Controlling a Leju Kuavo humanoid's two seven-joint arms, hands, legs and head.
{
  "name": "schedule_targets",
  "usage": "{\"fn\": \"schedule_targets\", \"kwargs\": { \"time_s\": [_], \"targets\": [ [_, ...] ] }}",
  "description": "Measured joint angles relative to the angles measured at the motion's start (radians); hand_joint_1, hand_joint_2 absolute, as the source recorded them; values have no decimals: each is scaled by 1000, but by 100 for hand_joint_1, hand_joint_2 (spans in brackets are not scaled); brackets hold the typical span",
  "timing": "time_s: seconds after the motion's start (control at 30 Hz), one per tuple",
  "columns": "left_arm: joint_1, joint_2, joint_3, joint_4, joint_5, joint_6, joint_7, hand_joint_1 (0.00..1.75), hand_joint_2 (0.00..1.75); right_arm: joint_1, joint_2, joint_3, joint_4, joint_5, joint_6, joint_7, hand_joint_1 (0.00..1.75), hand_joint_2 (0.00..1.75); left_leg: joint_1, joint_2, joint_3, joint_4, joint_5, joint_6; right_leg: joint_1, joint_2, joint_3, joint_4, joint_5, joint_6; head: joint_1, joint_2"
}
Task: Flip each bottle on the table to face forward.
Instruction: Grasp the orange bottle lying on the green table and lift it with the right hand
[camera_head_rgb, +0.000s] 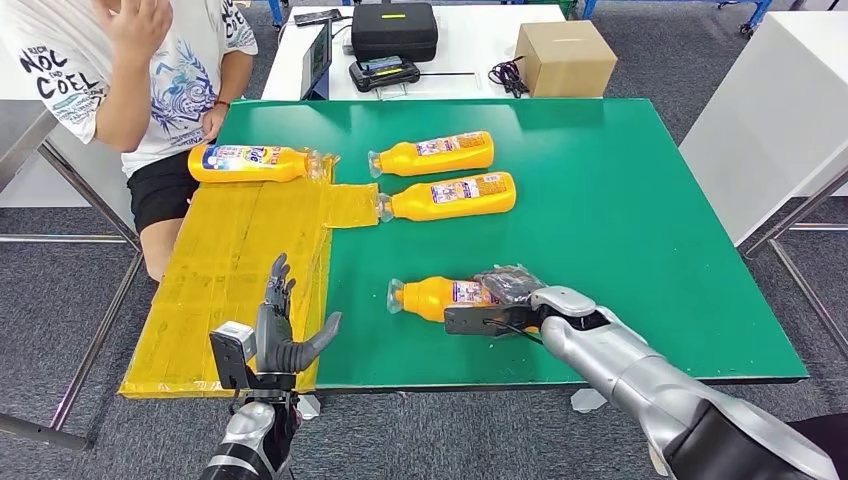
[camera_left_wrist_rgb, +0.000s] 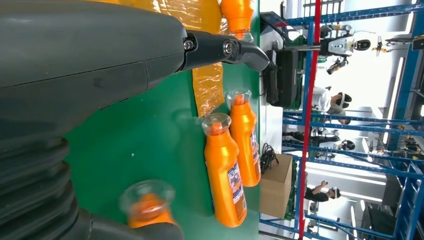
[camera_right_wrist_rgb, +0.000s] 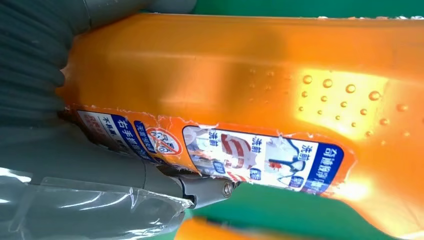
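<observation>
— Green table (camera_head_rgb: 620, 230) is filling the head view; what is lying on it?

— Four orange bottles, all on their sides. The nearest bottle (camera_head_rgb: 440, 297) is sitting close to the table's front edge, and the right hand (camera_head_rgb: 505, 300) is gripping its body. Two middle bottles (camera_head_rgb: 450, 195) are lying side by side further back, near the table's centre. A fourth bottle (camera_head_rgb: 250, 163) is resting at the far end of the yellow taped strip (camera_head_rgb: 240, 280) along the table's left side, beside a seated person (camera_head_rgb: 150, 90).

— And the left hand (camera_head_rgb: 285, 335)?

— It is hovering over the table's front-left corner, fingers spread, holding nothing.

— What is the left wrist view showing?

— The left hand's dark finger (camera_left_wrist_rgb: 235, 50) is stretching out over the table, with the two middle bottles (camera_left_wrist_rgb: 232, 165) lying beyond it and the nearest bottle's cap (camera_left_wrist_rgb: 147, 200) closer in.

— The right wrist view?

— The nearest bottle (camera_right_wrist_rgb: 260, 80) is pressing up against the right hand (camera_right_wrist_rgb: 100, 170), its torn label facing the camera.
</observation>
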Motion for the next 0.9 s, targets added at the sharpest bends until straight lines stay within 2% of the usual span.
{"fn": "schedule_targets", "kwargs": {
  "time_s": [0.17,0.33,0.47,0.7,0.9],
  "targets": [
    [26,0,7,-36,-9,2,9,0,175,176,40,-227,-154,58,-159,-23,175,175,0,0,-1,0,0,0,0,0,-1,0,0,0,0,0],
    [68,0,17,-88,-14,3,17,0,175,377,149,-508,-356,59,-284,-108,175,175,1,-4,-10,0,0,-1,1,-1,-9,1,0,0,0,0],
    [91,-1,20,-118,-9,3,25,0,175,468,219,-669,-486,18,-344,-168,175,175,1,-5,-12,0,0,-1,0,-2,-10,1,-1,0,0,0],
    [120,-8,19,-174,57,-58,80,0,175,589,309,-847,-641,-52,-410,-269,175,175,-1,-5,-13,0,-1,0,-1,-2,-12,0,-1,0,0,0],
    [131,-8,-8,-208,126,-130,132,0,175,644,343,-903,-670,-48,-404,-306,175,175,0,-4,-13,0,-1,0,0,-1,-12,0,-1,0,0,0]
  ]
}}
